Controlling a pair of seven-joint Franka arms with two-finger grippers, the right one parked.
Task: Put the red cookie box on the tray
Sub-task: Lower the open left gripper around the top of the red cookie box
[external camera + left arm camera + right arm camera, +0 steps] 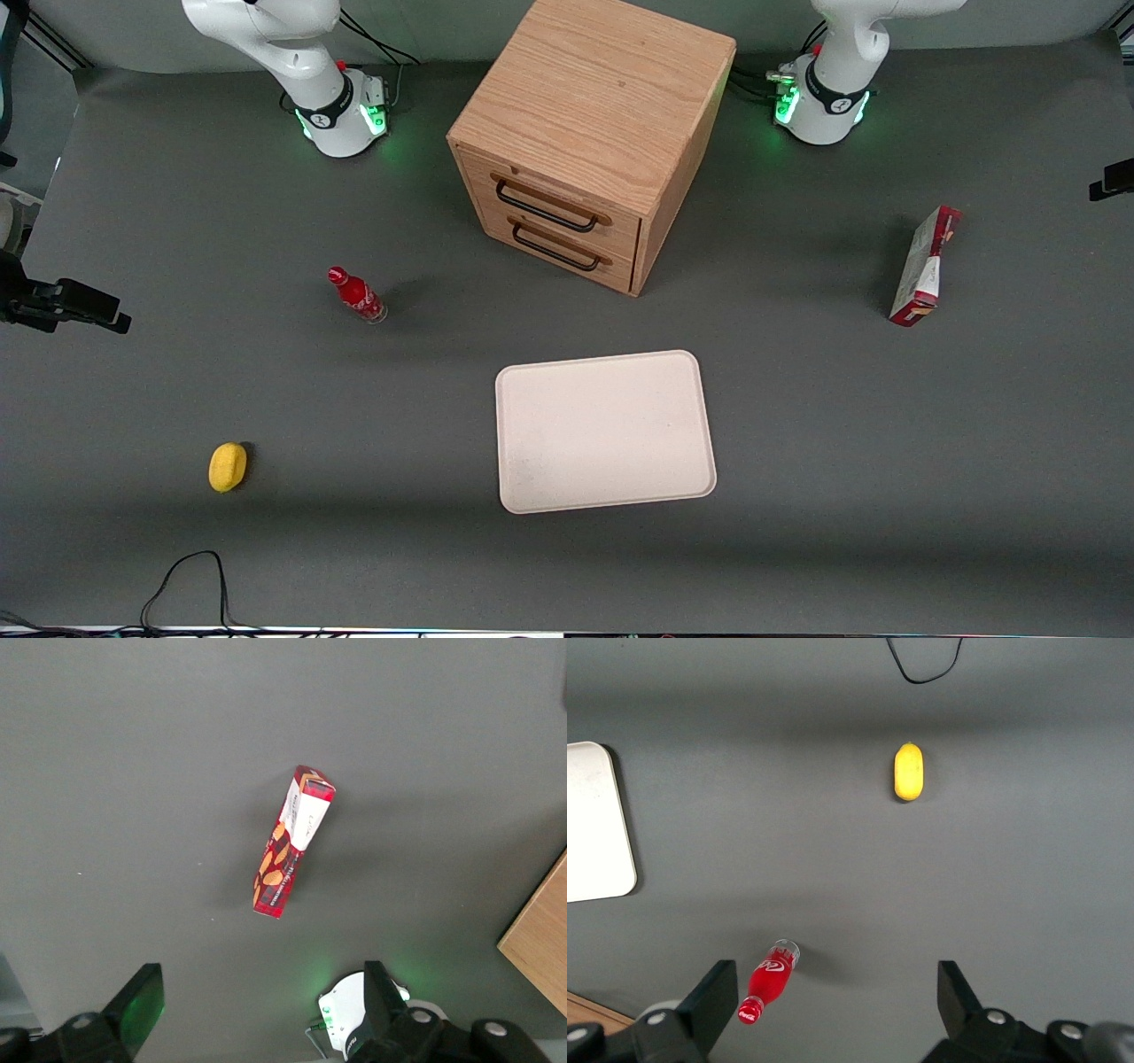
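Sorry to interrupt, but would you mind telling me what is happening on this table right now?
Nothing is being held yet. The left arm's gripper is open and hangs high above the red cookie box, which stands on the table toward the working arm's end. The tray it should go on lies bare, nearer the front camera than the wooden cabinet. A small red bottle and a yellow object sit toward the parked arm's end.

A slim red cardboard cookie box with a white panel and orange cookie pictures stands on its long narrow edge on the dark grey table surface. The left arm's gripper hangs well above it, its two black fingers spread wide apart. A light wooden cabinet corner shows at the frame's edge.
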